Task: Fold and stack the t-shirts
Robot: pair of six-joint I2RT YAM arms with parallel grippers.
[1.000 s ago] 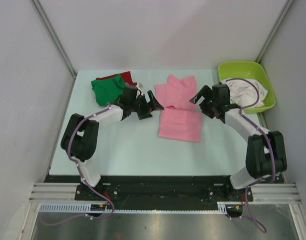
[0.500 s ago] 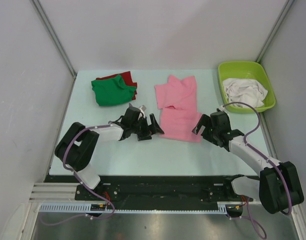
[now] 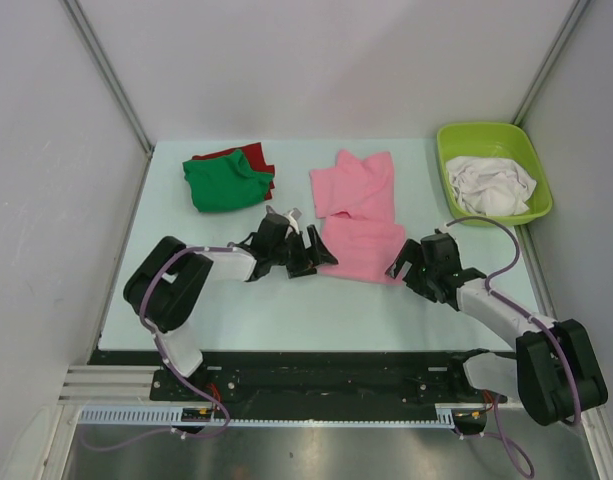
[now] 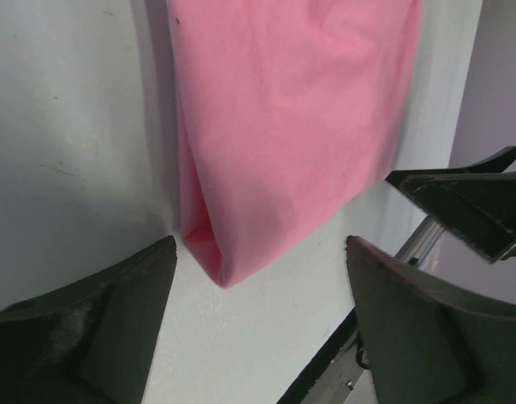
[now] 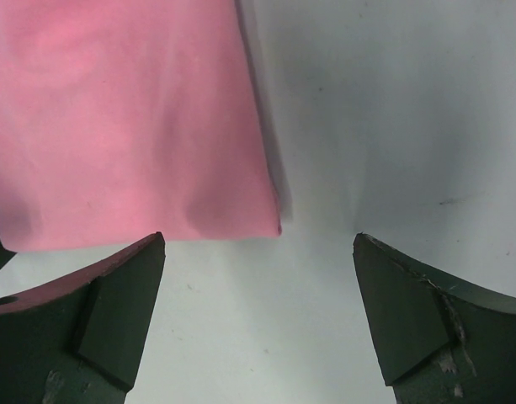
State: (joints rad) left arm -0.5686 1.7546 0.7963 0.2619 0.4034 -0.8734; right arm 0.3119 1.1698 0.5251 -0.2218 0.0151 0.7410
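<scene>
While it lies half-folded between my arms, pink t-shirt (image 3: 358,215): near hem toward me, corners free for lifting.
Left gripper (image 4: 259,252): spread wide and empty, straddling the left near corner.
Right gripper (image 5: 259,244): wide, empty, astride the right near corner.
Green t-shirt (image 3: 224,183): folded over the red t-shirt (image 3: 248,155), far left, starting the stack.
White t-shirts (image 3: 494,185): waiting in the lime-green tub (image 3: 481,127).
Writing: none readable.

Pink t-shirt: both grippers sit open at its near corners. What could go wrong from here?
1. The left gripper straddles a layered corner of the pink t-shirt. Closing may catch only some layers, so the fold could open when lifted.
2. At the right gripper, cloth fills only about half the gap, so the grip may be shallow and slip.
</scene>
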